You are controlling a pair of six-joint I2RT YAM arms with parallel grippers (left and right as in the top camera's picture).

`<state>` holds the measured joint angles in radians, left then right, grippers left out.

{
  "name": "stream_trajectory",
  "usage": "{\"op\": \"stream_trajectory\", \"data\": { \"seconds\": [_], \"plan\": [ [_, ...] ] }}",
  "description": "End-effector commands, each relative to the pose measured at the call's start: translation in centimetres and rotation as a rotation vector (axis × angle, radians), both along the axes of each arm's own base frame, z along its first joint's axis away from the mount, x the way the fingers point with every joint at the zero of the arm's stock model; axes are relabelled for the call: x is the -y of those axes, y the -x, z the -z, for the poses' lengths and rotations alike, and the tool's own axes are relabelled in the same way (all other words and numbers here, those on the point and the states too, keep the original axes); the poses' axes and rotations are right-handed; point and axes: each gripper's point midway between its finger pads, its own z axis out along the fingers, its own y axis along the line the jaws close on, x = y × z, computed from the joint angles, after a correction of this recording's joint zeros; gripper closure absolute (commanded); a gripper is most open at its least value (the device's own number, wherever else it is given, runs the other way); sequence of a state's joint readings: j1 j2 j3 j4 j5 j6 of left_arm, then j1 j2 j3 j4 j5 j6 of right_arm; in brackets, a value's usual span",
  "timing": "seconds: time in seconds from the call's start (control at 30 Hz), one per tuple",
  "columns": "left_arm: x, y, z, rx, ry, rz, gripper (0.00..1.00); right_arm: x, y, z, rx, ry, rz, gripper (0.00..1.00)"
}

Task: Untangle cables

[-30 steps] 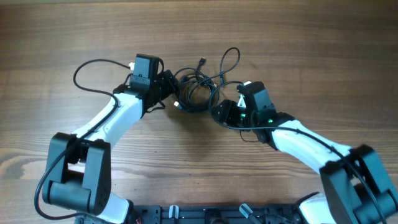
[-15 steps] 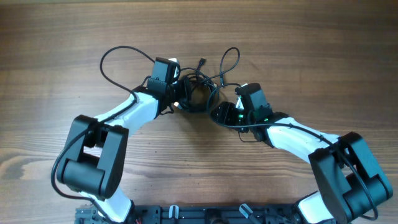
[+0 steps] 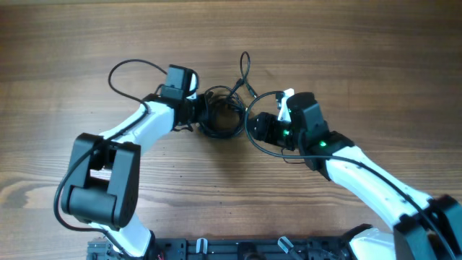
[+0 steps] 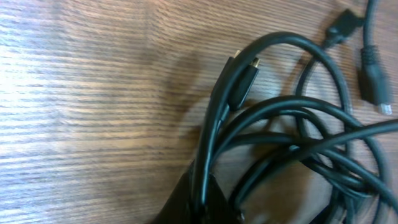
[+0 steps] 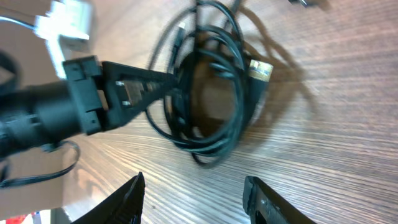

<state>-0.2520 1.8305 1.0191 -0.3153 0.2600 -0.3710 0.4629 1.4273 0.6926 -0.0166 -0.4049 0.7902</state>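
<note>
At mid-worktop (image 3: 346,43), between arms: coiled cable tangle (image 3: 220,115). Clenched left pincer (image 5: 165,81) on strand (image 4: 205,143) at coil's left edge; released, empty right pincer (image 5: 196,196) near coil. Best: anchor left, pinch single outer loop with right, draw apart slowly, minding gold-tipped plug (image 5: 261,70)

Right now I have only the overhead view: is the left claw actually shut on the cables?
Observer: Yes; the right wrist view shows the left claw pinched shut on the left side of the coil of cables.
Operator: And the right claw?
Observer: Open, nothing between its fingers; the coil lies ahead of them.
Operator: Any loose plug?
Observer: The left wrist view shows a plug with a brass-coloured tip beside the gripped strand.
</note>
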Motion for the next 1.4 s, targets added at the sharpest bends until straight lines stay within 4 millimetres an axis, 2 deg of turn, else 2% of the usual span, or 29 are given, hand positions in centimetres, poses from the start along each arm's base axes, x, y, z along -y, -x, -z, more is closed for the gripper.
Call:
{"op": "stream_trajectory", "data": {
  "seconds": [0.0,0.07,0.17,0.37,0.57,0.63,0.7,0.77,0.97,1.07,1.13,1.37],
  "plan": [
    [1.5,-0.3,-3.7,-0.037,0.297,0.012,0.96,-0.4,0.4,-1.1,-0.032,-0.036,0.014,0.46],
    [0.5,-0.5,-4.0,-0.060,0.341,-0.035,0.96,-0.8,1.4,-0.4,-0.081,-0.029,0.009,0.46],
    [0.0,-0.7,-3.9,-0.059,0.340,-0.048,0.96,-1.4,2.5,0.3,-0.144,-0.019,0.037,0.47],
    [1.3,-0.4,-4.0,-0.057,0.340,-0.014,0.96,-2.2,3.1,2.1,-0.175,0.051,0.163,0.47],
    [1.6,-0.4,-4.1,-0.051,0.341,-0.006,0.96,-2.6,1.9,4.3,-0.197,0.055,0.266,0.49],
    [1.6,-0.4,-4.1,-0.051,0.341,-0.006,0.96,-3.2,0.9,4.4,-0.167,0.034,0.270,0.55],
    [1.6,-0.4,-4.1,-0.050,0.341,-0.006,0.96,-3.0,-0.1,4.3,-0.131,0.031,0.299,0.72],
    [1.6,-0.5,-4.1,-0.047,0.342,-0.005,0.96,-2.7,-0.7,4.0,-0.099,0.038,0.320,0.77],
    [1.6,-0.5,-4.1,-0.047,0.342,-0.005,0.96,-1.8,-1.4,4.0,-0.032,0.099,0.330,0.80],
    [1.6,-0.5,-4.1,-0.047,0.343,-0.005,0.96,-1.6,-1.5,4.0,-0.017,0.112,0.326,0.72],
    [1.7,-0.5,-4.1,-0.050,0.347,-0.007,0.96,-1.6,-1.5,4.0,-0.017,0.112,0.326,0.71],
    [2.7,-2.5,-5.7,0.005,0.424,-0.068,0.96,-1.2,-2.1,3.8,0.012,0.124,0.360,0.72]
  ]
}}
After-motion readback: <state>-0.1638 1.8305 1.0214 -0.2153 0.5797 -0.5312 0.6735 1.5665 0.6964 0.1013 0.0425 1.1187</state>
